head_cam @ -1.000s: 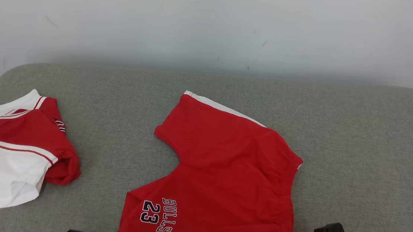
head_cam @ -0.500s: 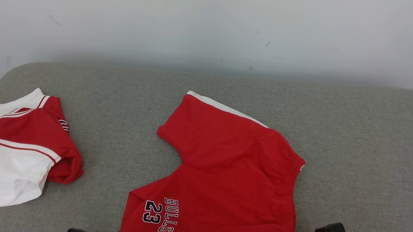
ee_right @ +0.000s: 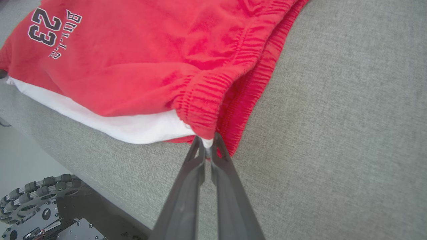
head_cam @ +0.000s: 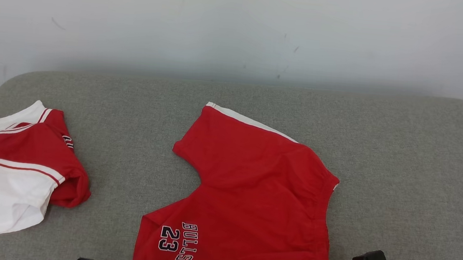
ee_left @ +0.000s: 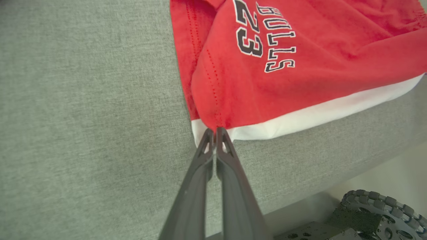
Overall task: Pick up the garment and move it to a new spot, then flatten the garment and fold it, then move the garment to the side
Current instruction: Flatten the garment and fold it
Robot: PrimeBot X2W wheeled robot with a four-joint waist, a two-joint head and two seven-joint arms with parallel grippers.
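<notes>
The left gripper (ee_left: 215,133) pinched the red shorts (head_cam: 252,182) at a hem corner, the right gripper (ee_right: 207,144) at the waistband (both clamped tight), presumably to lift them evenly.

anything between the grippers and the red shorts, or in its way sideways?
Nothing at the grippers: left gripper and right gripper both pinch the red shorts at the near edge. A red-and-white shirt lies to the left.

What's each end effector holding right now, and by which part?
Both hold the red shorts: left end effector pinches the leg-hem corner, right end effector the waistband end, both at the white side stripe.
</notes>
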